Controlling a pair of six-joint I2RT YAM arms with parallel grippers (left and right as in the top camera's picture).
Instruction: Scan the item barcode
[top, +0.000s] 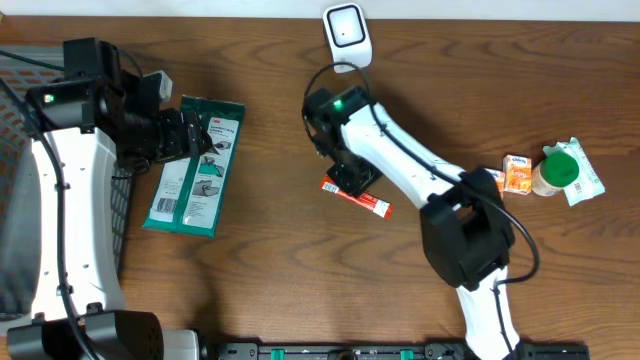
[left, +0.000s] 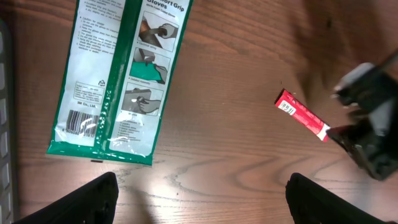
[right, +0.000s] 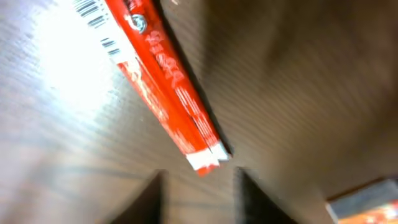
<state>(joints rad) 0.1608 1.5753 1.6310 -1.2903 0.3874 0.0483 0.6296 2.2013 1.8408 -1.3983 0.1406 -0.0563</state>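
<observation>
Near the middle of the table (top: 270, 260), the red stick packet (top: 356, 198) lies flat on the wood with the right gripper (right: 200, 183) above its middle, toward its right end. In the right wrist view the two fingers stand apart with a gap between them and the packet's white end lies just beyond that gap, so the pincer reads as parted and gripping nothing, though the picture is blurred. The packet's printed barcode faces up. The white scanner (top: 346, 30) stands at the far edge, apart from the packet, with its face turned toward the table. The packet is not held up to it, so I judge that if this is the item to scan, it is either done and set down or yet to be lifted; the pictures cannot settle which. To the left, the left gripper (left: 200, 180) hangs wide open and empty high above the green glove pack (left: 121, 68), which lies flat with its barcode showing and looks untouched. An orange carton (top: 517, 175) and a green-capped bottle (top: 558, 170) wait at the far right, so more scanning probably remains.
</observation>
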